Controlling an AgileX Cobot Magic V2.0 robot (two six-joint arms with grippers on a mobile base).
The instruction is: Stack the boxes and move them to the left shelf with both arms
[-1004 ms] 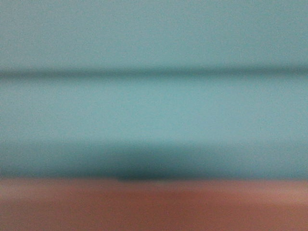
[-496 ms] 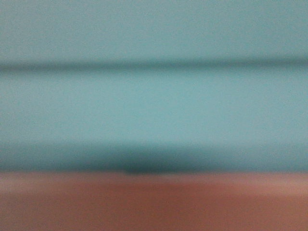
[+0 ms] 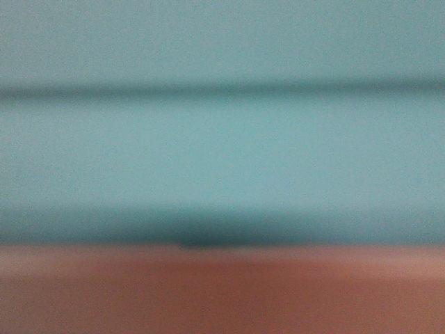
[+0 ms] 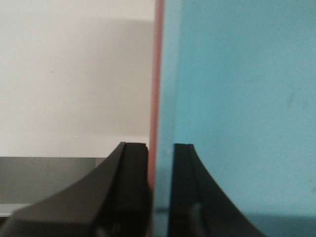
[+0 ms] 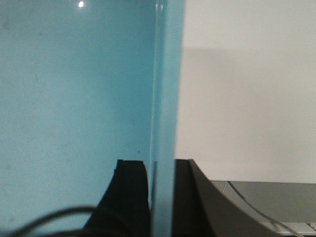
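1. Gripping the touching walls of the pink box (image 4: 156, 74) and blue box (image 4: 237, 98) are the left jaws.
2. Right jaws pinch the blue box's wall.
3. Blurred front view: blue seemingly above pink.

Matte black claws
Left gripper (image 4: 159, 148) and right gripper (image 5: 157, 163) had tapered fingers (image 4: 123, 197); a dark cable (image 5: 49, 217) arced at the right claw's base.

The sky-blue box (image 3: 222, 153) fills almost the whole front view, blurred, with the salmon pink box (image 3: 222, 292) as a band along the bottom edge. At the lower centre of my left wrist view, my left gripper (image 4: 159, 154) pinches their upright walls together, the pink a thin vertical strip left of the blue. My right gripper (image 5: 162, 167) clamps the blue wall at lower centre.
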